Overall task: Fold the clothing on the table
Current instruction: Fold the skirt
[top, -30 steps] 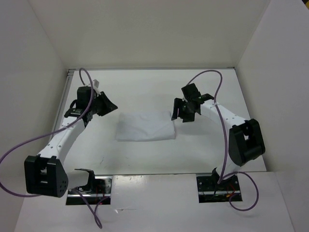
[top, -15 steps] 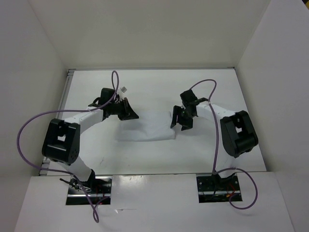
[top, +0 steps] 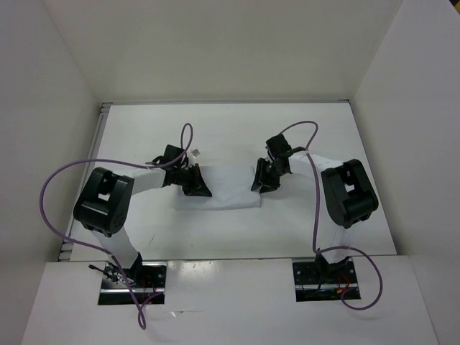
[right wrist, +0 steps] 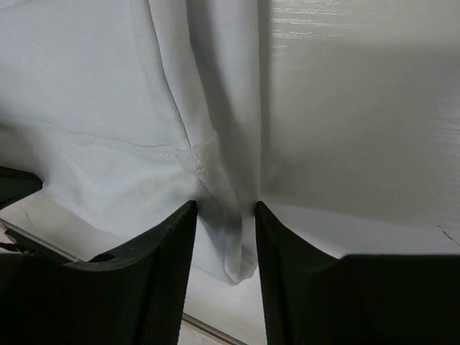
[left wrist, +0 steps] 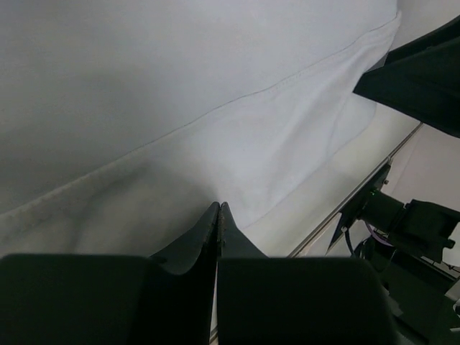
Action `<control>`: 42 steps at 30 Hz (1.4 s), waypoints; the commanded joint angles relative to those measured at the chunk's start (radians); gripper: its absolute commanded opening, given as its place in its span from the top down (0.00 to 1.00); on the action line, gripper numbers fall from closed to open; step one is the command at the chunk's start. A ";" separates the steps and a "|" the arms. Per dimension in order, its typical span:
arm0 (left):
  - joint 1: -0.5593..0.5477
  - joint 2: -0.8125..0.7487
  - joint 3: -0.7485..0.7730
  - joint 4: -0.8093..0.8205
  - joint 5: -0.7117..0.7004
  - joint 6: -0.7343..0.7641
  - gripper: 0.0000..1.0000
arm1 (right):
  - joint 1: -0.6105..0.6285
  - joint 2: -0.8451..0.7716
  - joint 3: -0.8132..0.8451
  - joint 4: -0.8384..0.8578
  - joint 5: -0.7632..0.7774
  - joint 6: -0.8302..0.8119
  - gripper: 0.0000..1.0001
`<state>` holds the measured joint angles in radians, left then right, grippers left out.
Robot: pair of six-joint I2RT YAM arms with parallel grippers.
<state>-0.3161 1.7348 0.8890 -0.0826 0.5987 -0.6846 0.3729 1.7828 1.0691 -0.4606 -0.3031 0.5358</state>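
Top external: clothing [top: 227,191] ends beneath left tool [top: 202,192], right tool [top: 259,184] (pinch indiscernible)

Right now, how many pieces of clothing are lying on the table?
1. The clothing lies flat near the middle of the table; anything tucked underneath it would be hidden.

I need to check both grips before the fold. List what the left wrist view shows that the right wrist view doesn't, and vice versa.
Left wrist only: a close view of the left gripper, fingers pressed together, tips at the clothing; whether cloth is pinched is unclear. Right wrist only: a close view of the right gripper, fingers apart astride a folded edge of the cloth, with table surface beside it. Both: the white clothing with a stitched seam, and at least part of each gripper.
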 commanded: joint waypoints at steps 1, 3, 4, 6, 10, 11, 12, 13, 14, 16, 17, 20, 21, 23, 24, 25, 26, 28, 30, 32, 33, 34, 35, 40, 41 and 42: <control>0.003 -0.021 0.008 -0.005 -0.011 0.025 1.00 | -0.005 0.010 -0.024 0.059 -0.036 0.024 0.57; 0.003 -0.066 0.019 -0.032 0.018 0.025 1.00 | -0.005 0.010 -0.053 0.068 -0.047 0.036 0.64; 0.003 -0.086 0.030 -0.043 0.029 0.025 1.00 | -0.005 0.020 -0.054 0.077 -0.056 0.049 0.67; 0.003 -0.150 0.030 -0.069 0.038 0.025 1.00 | -0.005 0.020 -0.069 0.077 -0.056 0.058 0.70; 0.003 -0.231 0.048 -0.121 0.064 0.025 1.00 | -0.005 0.047 -0.089 0.095 -0.079 0.070 0.70; 0.003 -0.241 0.048 -0.121 0.094 0.025 1.00 | -0.005 0.059 -0.089 0.096 -0.079 0.070 0.71; 0.003 -0.251 0.048 -0.121 0.107 0.025 1.00 | -0.005 0.059 -0.089 0.105 -0.079 0.070 0.75; 0.003 -0.251 0.048 -0.121 0.121 0.025 1.00 | -0.005 0.059 -0.089 0.105 -0.079 0.070 0.78; 0.003 -0.239 0.048 -0.121 0.130 0.025 1.00 | -0.005 0.070 -0.089 0.105 -0.079 0.070 0.81; -0.006 -0.197 0.048 -0.150 0.130 0.051 1.00 | -0.005 0.070 -0.089 0.114 -0.079 0.079 0.92; -0.006 -0.179 0.048 -0.151 0.119 0.062 1.00 | -0.005 0.070 -0.089 0.114 -0.079 0.079 0.95; -0.015 -0.120 0.048 -0.140 0.110 0.071 1.00 | -0.005 0.070 -0.089 0.114 -0.070 0.079 1.00; -0.024 -0.104 0.048 -0.140 0.099 0.071 1.00 | -0.005 0.060 -0.089 0.114 -0.070 0.079 1.00; -0.034 -0.057 0.062 -0.140 0.090 0.071 1.00 | -0.005 0.059 -0.089 0.105 -0.060 0.079 1.00; -0.043 -0.028 0.076 -0.131 0.076 0.071 1.00 | -0.005 0.050 -0.089 0.105 -0.060 0.079 1.00; -0.054 -0.012 0.086 -0.131 0.067 0.071 1.00 | -0.005 0.050 -0.089 0.105 -0.060 0.079 1.00; -0.054 0.003 0.087 -0.131 0.056 0.071 1.00 | -0.005 0.050 -0.080 0.105 -0.060 0.079 1.00; -0.078 0.052 0.114 -0.131 0.035 0.071 1.00 | -0.005 0.040 -0.080 0.105 -0.060 0.079 1.00; -0.090 0.100 0.123 -0.146 0.007 0.071 1.00 | -0.005 0.030 -0.080 0.096 -0.051 0.079 1.00; -0.101 0.127 0.123 -0.161 -0.023 0.071 1.00 | -0.005 0.020 -0.080 0.096 -0.051 0.079 1.00; -0.112 0.152 0.123 -0.173 -0.051 0.080 1.00 | -0.005 0.006 -0.080 0.096 -0.051 0.079 1.00; -0.121 0.164 0.123 -0.174 -0.065 0.080 1.00 | -0.005 -0.005 -0.071 0.086 -0.051 0.079 1.00; -0.121 0.190 0.123 -0.198 -0.082 0.080 1.00 | -0.005 -0.019 -0.061 0.086 -0.051 0.079 1.00; -0.152 0.247 0.133 -0.198 -0.128 0.080 1.00 | -0.005 -0.203 0.003 -0.002 -0.051 0.070 1.00; -0.178 0.270 0.152 -0.198 -0.128 0.080 1.00 | -0.005 -0.226 0.014 -0.015 -0.060 0.070 1.00; -0.189 0.282 0.171 -0.198 -0.117 0.080 1.00 | -0.005 -0.244 0.025 -0.026 -0.060 0.070 1.00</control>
<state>-0.4564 1.9240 1.0546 -0.2474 0.6125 -0.6365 0.3683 1.6535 1.0210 -0.4412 -0.3767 0.6163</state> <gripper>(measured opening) 0.004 0.012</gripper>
